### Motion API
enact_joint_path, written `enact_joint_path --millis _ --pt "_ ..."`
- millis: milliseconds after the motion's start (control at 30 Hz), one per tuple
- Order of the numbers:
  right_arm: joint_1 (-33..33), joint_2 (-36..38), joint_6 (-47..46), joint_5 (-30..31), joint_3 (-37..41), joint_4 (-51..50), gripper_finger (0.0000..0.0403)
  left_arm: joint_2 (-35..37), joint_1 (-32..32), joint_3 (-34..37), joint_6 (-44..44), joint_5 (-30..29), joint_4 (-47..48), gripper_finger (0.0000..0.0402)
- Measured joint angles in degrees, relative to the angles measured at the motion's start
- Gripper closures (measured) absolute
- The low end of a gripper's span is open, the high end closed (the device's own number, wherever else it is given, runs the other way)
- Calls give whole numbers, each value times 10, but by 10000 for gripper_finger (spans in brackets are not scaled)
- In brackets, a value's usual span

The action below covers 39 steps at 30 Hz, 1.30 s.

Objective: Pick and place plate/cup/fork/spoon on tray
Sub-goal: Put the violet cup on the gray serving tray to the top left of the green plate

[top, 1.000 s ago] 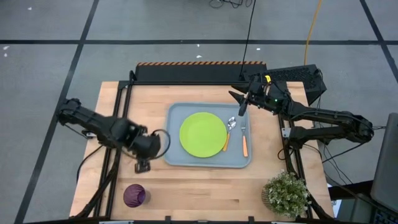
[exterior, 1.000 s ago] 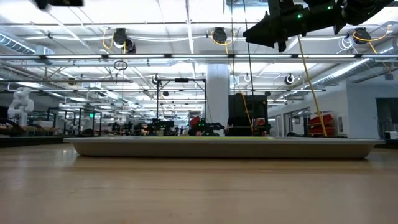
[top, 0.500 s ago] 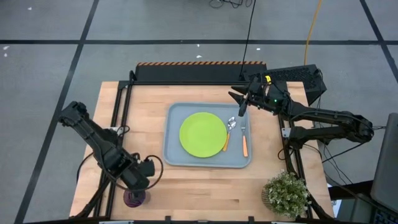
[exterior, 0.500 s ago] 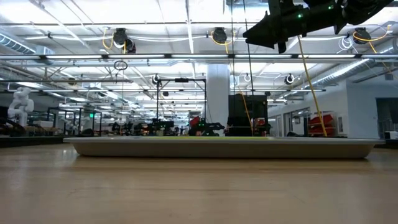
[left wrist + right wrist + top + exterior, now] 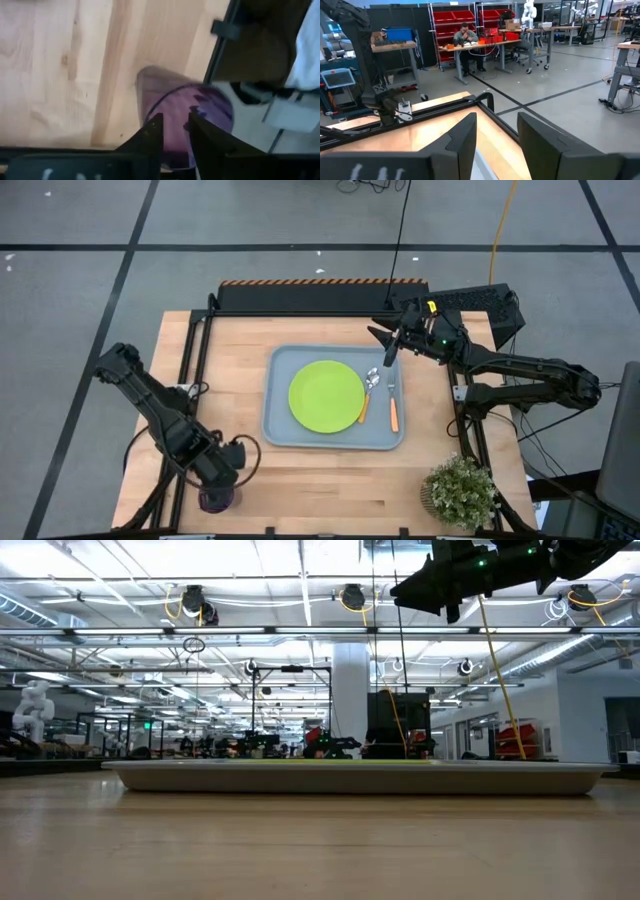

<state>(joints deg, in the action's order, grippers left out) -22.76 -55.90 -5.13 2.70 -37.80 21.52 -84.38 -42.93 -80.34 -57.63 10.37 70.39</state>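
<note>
The purple cup point(image 5: 216, 501) stands upright on the wood near the table's near left corner. My left gripper point(image 5: 222, 483) hovers right above it, and its fingers point(image 5: 175, 126) stand a narrow gap apart over the cup's rim point(image 5: 200, 102). The lime-green plate point(image 5: 326, 396), the spoon point(image 5: 368, 388) and the fork point(image 5: 392, 404) lie in the grey-blue tray point(image 5: 283, 360). My right gripper point(image 5: 386, 346) is open and empty, held high over the tray's far right corner; it also shows in the low view point(image 5: 425, 588). My left gripper comes at the cup from above, pointing down, with its fingertips point(image 5: 156, 125) over the cup's mouth. I cannot tell whether they touch the cup. The cup stands on the table.
A potted plant point(image 5: 460, 490) stands at the table's near right corner. A black box point(image 5: 480, 302) sits past the far right corner. In the low view the tray's rim point(image 5: 350, 778) spans the table. A person point(image 5: 466, 33) sits at a bench far off.
My left gripper has swung from beside the tray's near left corner toward the table's near edge and now hangs over the cup. In the last half second it has barely moved. The cup has stayed in place.
</note>
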Motion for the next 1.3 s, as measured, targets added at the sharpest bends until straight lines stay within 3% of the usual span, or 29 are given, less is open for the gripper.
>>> enact_joint_path --millis 167,433,867,967,1133,1300 --pt "0 0 4 0 0 -6 268 0 -27 17 75 -30 -4 284" --pt "0 0 0 0 0 -8 268 0 -31 54 109 -47 0 282" --pt "0 0 -2 0 0 -17 268 0 -27 78 92 -47 0 284" --pt "0 0 -2 0 0 -17 268 0 -19 78 69 -46 0 307" --pt "0 0 -1 0 0 -17 268 0 -4 78 52 -35 1 385" --pt "0 0 0 0 0 -16 268 0 3 78 52 -36 -2 392"
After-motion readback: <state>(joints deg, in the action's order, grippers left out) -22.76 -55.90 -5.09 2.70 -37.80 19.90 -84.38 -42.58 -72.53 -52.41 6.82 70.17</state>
